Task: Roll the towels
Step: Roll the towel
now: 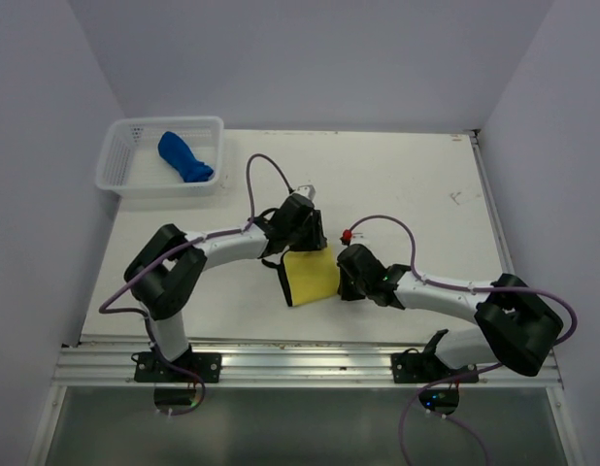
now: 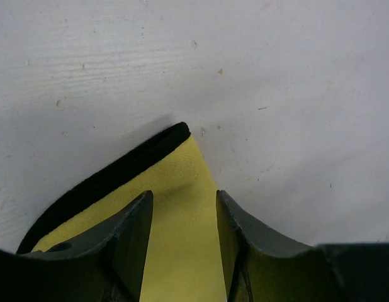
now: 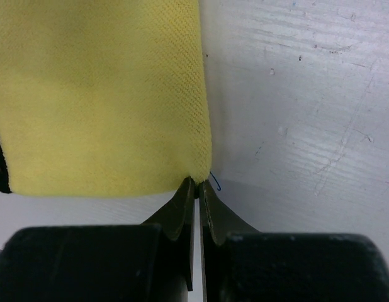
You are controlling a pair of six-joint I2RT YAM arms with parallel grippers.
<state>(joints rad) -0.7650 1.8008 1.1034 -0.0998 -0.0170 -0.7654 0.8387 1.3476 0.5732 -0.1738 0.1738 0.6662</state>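
A yellow towel (image 1: pixel 310 276) with a black edge lies folded on the white table between the two arms. My left gripper (image 1: pixel 302 236) is open, its fingers (image 2: pixel 135 239) straddling the towel's far corner (image 2: pixel 175 189). My right gripper (image 1: pixel 347 277) is shut on the towel's near right corner (image 3: pixel 196 173), pinching the fabric. A rolled blue towel (image 1: pixel 183 156) lies in the white basket (image 1: pixel 120 180) at the far left.
The table's right edge rail (image 1: pixel 489 194) runs along the right. A small red object (image 1: pixel 347 236) sits on the right arm's cable. Purple cables loop over the table near both arms.
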